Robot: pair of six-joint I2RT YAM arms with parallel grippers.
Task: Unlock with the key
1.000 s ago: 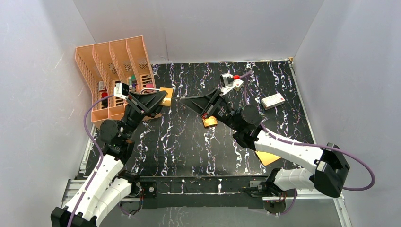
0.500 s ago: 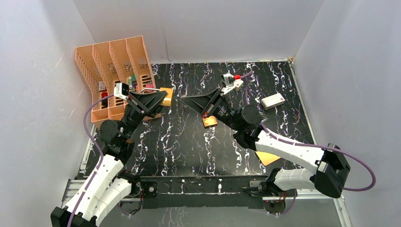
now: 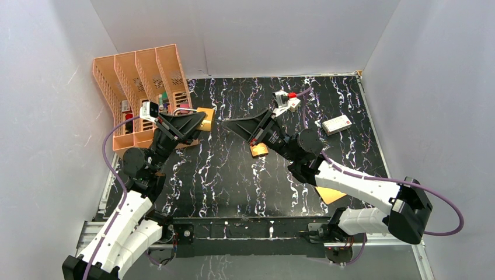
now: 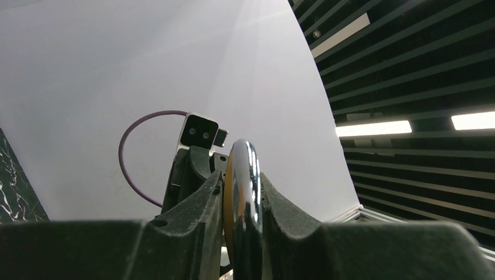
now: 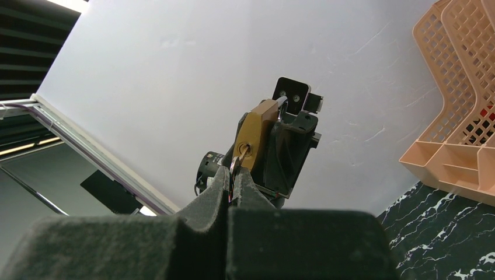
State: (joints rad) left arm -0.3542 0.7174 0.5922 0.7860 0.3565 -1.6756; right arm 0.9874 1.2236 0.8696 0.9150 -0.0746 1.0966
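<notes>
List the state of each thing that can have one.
left gripper: shut on a brass padlock.
right gripper: shut on the key.
brass padlock: held off the table, keyhole facing the key.
key: at the keyhole; inserted or not, cannot tell.
second padlock: lying on the table.

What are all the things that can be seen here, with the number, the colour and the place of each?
key: one seen, silver, at the keyhole of the held padlock, pinched by the right fingers
held padlock: one, brass, in the air between the left fingers
loose padlock: one, brass, on the table under the right arm
file rack: one, peach, far left corner, small items inside
box: one, white with a red mark, far right of the table
flat piece: one, yellow-orange, near right, partly under the right arm
table: one, black with white veins
left fingers: two, black, shut on the held padlock
right fingers: two, black, shut on the key
</notes>
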